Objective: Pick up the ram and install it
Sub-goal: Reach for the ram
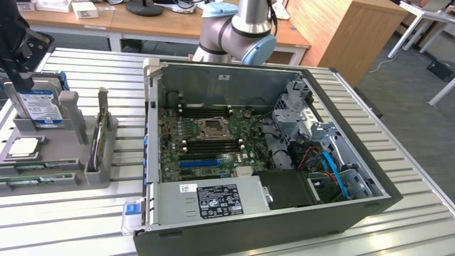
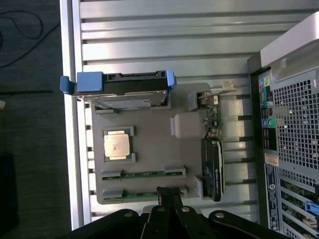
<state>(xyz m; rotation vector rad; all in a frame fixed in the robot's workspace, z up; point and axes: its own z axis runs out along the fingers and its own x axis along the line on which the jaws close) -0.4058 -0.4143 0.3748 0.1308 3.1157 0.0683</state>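
Observation:
Two green ram sticks (image 2: 144, 174) lie edge-up in slots of a grey holder (image 2: 149, 149); in the exterior view the ram (image 1: 35, 180) is at the holder's near end, at that view's lower left. My gripper (image 2: 167, 193) hangs above the holder with its dark fingers shut together and nothing between them, the tips over the outer ram stick. Seen from outside, the gripper (image 1: 20, 80) is high at the far left, above the hard drive. The open computer case (image 1: 284, 69) shows its motherboard (image 1: 206, 138) with dark memory slots beside the processor socket.
The holder (image 1: 78, 154) also carries an upright hard drive (image 1: 39, 106) with blue clips, a square silver processor (image 1: 23, 148) and a dark card (image 1: 99, 138) on edge. The case stands to the exterior view's right of the holder on a slatted metal table (image 1: 398, 160).

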